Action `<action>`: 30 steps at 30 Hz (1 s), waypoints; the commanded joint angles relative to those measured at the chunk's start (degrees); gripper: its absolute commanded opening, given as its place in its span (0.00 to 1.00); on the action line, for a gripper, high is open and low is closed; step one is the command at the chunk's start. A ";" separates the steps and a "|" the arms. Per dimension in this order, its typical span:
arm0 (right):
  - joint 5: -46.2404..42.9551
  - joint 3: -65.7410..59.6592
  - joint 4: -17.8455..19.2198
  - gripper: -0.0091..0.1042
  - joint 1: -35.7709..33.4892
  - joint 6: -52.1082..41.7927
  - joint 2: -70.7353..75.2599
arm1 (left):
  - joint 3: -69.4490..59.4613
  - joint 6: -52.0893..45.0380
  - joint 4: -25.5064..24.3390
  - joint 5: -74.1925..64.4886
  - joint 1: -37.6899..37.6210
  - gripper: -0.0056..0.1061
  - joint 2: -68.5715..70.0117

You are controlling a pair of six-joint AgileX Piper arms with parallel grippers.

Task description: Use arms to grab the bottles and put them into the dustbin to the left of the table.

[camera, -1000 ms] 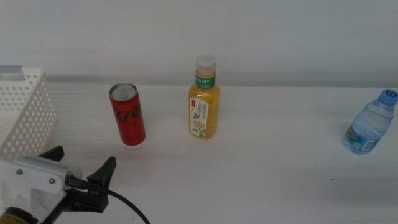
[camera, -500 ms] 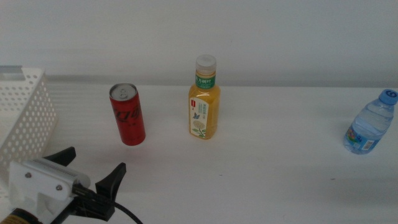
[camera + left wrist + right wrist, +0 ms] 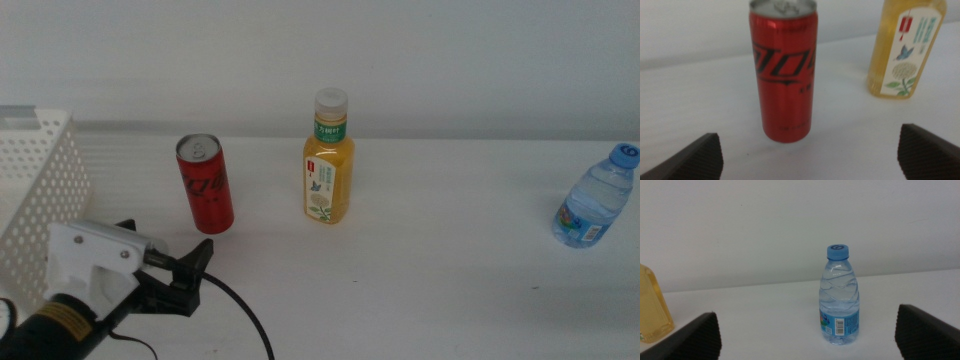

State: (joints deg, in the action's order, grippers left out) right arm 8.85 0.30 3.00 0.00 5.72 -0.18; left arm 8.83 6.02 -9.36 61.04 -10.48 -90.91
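- White table (image 3: 430, 280) runs back to a matching white wall, and 3 drinks stand upright on it, well apart from each other.
- My left gripper (image 3: 160, 262) sits near the table's front left, jaws spread wide and holding nothing, aimed at the can (image 3: 205, 184) just ahead of it and not touching it.
- From my left wrist, the can (image 3: 783, 70) stands centred between my 2 jaw tips: slim, glossy red, silver top, black lettering down its side that I cannot read.
- Right of the can stands the juice bottle (image 3: 328, 161): orange liquid, white cap, green neck band, a pale label with a small red mark and a flower picture.
- My left wrist shows that label closer (image 3: 905, 47): a blue butterfly, a white bloom with green leaves, a red lantern-like mark and some characters I cannot make out.
- Far right on the table stands the water bottle (image 3: 595, 198): small, clear, ribbed, blue cap, blue label.
- My right wrist sees it (image 3: 839, 296) between my right jaws, which stand wide apart and hold nothing; a barcode shows on the label.
- At the table's left edge sits the dustbin (image 3: 38, 180), white with rows of round holes, beside my left arm.
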 commanded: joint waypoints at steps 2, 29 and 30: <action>-0.58 -2.52 0.69 0.90 -0.06 -0.15 2.23 | 1.17 0.94 0.90 5.19 -0.40 0.89 -5.24; -0.58 -2.52 0.69 0.90 -0.06 -0.15 2.23 | 17.39 1.54 2.50 0.06 -0.40 0.89 -17.63; -0.58 -2.52 0.69 0.90 -0.06 -0.15 2.23 | 17.80 1.54 2.50 -0.04 -0.40 0.89 -18.02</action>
State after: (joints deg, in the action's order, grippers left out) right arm 8.85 0.30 3.00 0.00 5.72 -0.18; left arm 25.89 7.19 -7.48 61.58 -10.48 -108.21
